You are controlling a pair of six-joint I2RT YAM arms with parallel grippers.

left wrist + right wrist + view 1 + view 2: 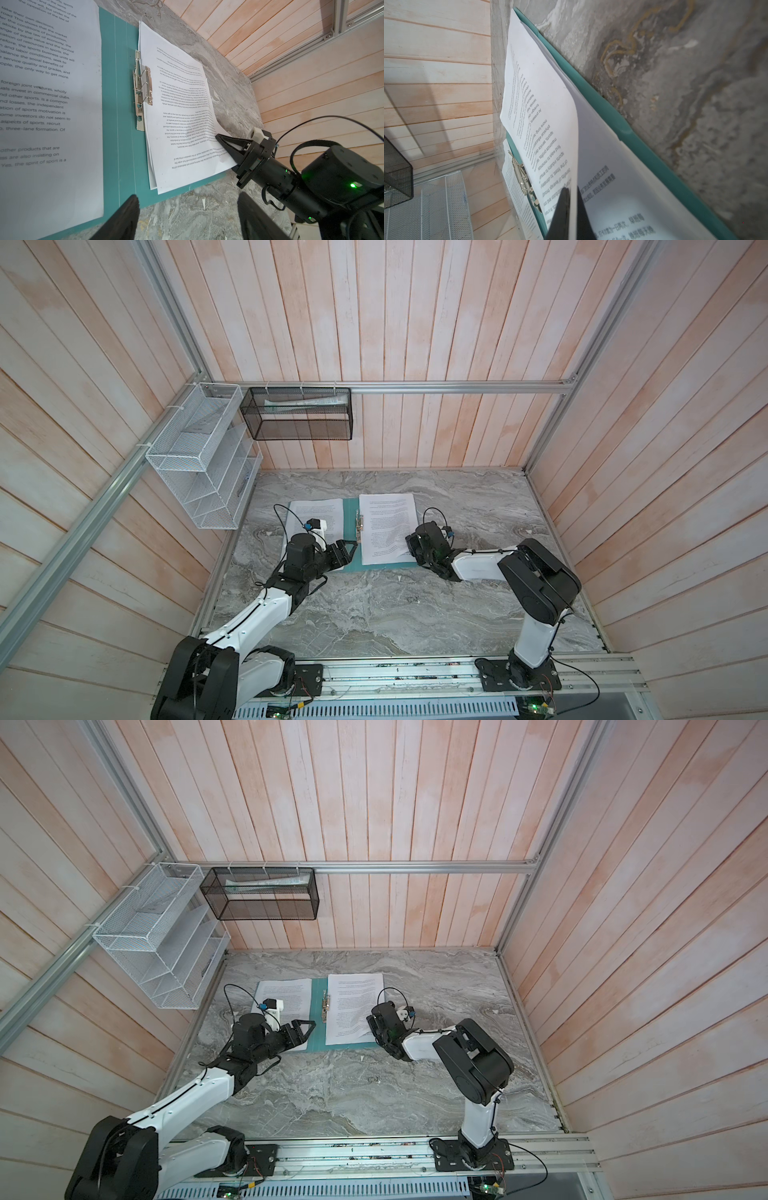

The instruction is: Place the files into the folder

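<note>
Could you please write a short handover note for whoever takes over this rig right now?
The left gripper is open and empty, over the near edge of the folder, close to the spine.
The right gripper is shut on the top sheet, whose near corner is lifted.
The folder lies open: a stack is on its right half beside the metal clip, and a single sheet is on its left half.
Done: the papers are on the open folder.
Left, probably: lay the pinched sheet flat, move the single sheet onto the stack, close the cover. Whether the clip grips the stack is unclear.
</note>
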